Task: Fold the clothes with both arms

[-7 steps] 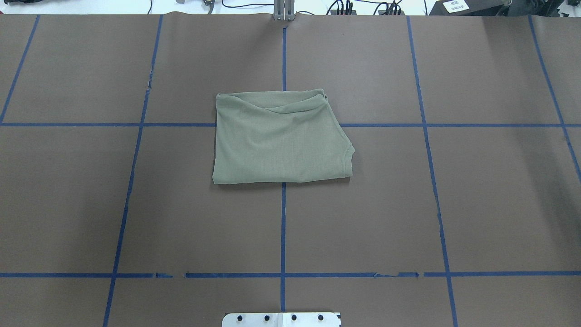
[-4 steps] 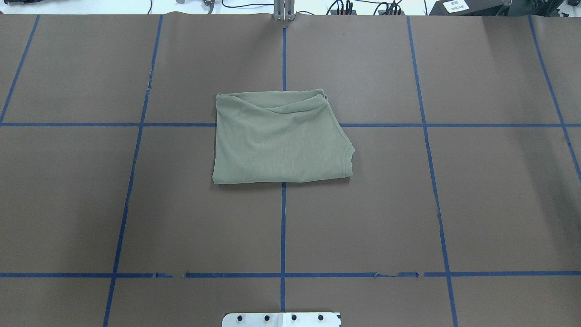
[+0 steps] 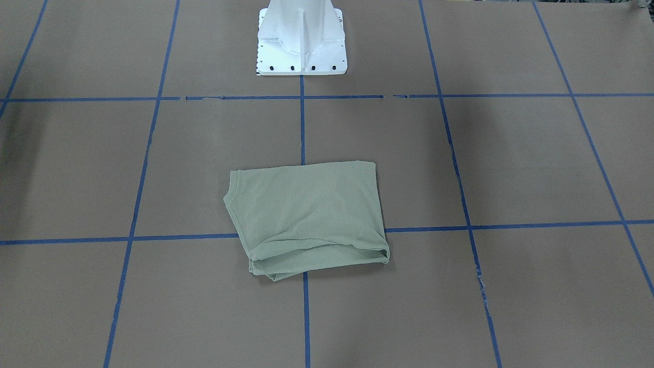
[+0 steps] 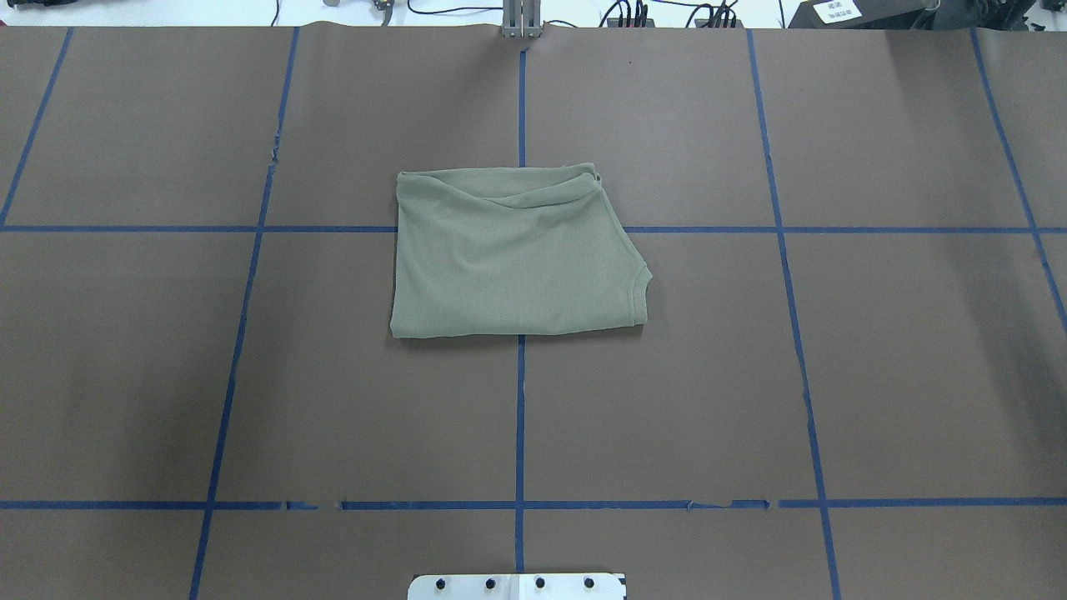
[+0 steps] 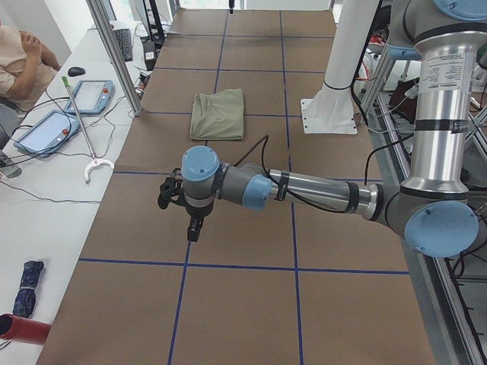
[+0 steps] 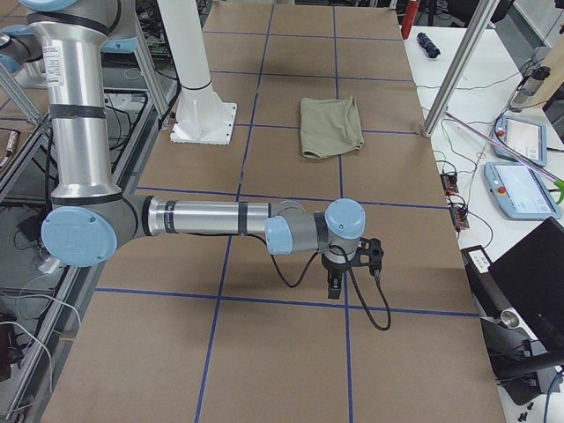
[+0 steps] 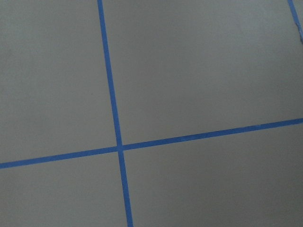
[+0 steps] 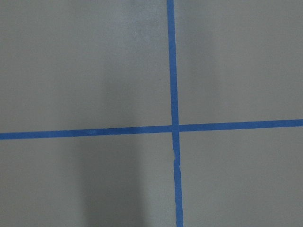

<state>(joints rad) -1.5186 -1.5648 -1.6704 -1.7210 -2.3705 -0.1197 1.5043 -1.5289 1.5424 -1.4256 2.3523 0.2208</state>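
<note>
Shirt (image 4: 513, 258) folded into a compact sage-green packet, flat on the table (image 4: 250, 375), between the two grippers and well apart from each. The left gripper (image 5: 194, 226) and right gripper (image 6: 334, 284) hang over bare brown surface at opposite ends. Their jaws are wide apart. The packet's long axis runs from one gripper toward the other, and its loose layered edge faces away from the robot. Folding looks finished, so restraint probably serves you best — stay wide of the cloth, or only square that uneven far edge.
</note>
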